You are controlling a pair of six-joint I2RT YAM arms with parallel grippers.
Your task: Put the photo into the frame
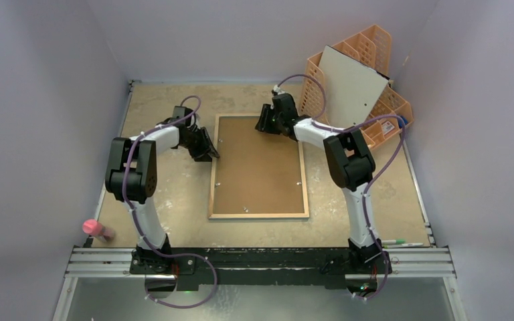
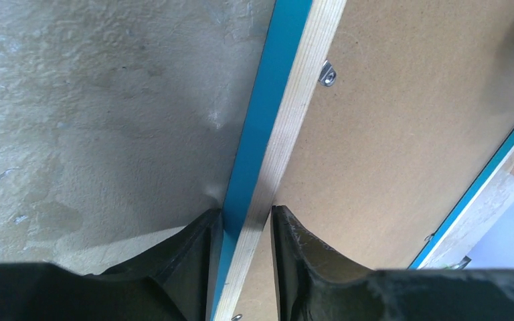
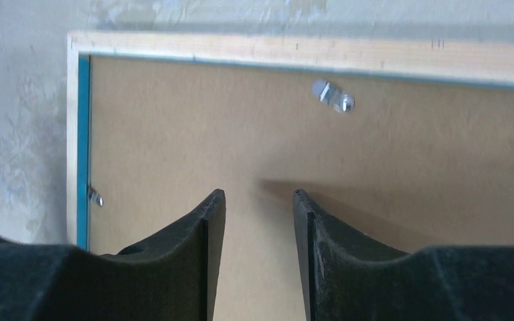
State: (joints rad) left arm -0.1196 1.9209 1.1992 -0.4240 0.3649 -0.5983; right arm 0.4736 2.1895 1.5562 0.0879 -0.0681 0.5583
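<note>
The frame [image 1: 259, 215] lies face down mid-table, its wood-coloured back rim up, with the brown hardboard backing [image 1: 258, 167] sitting in it. The photo is not in view. My left gripper [image 1: 209, 152] is at the frame's left rail; in the left wrist view it [image 2: 246, 217] is partly open across the blue and wood rail [image 2: 281, 100], one finger on each side. My right gripper [image 1: 266, 124] hovers over the backing's far end; in the right wrist view it [image 3: 258, 197] is open and empty above the backing [image 3: 207, 134], near the far rim [image 3: 308, 52].
An orange lattice organiser [image 1: 368, 47] stands at the back right with a grey-white board [image 1: 351, 83] leaning on it. A pink object [image 1: 94, 228] lies near left, pens [image 1: 401, 243] near right. Metal tabs [image 3: 332, 95] sit on the backing's edges.
</note>
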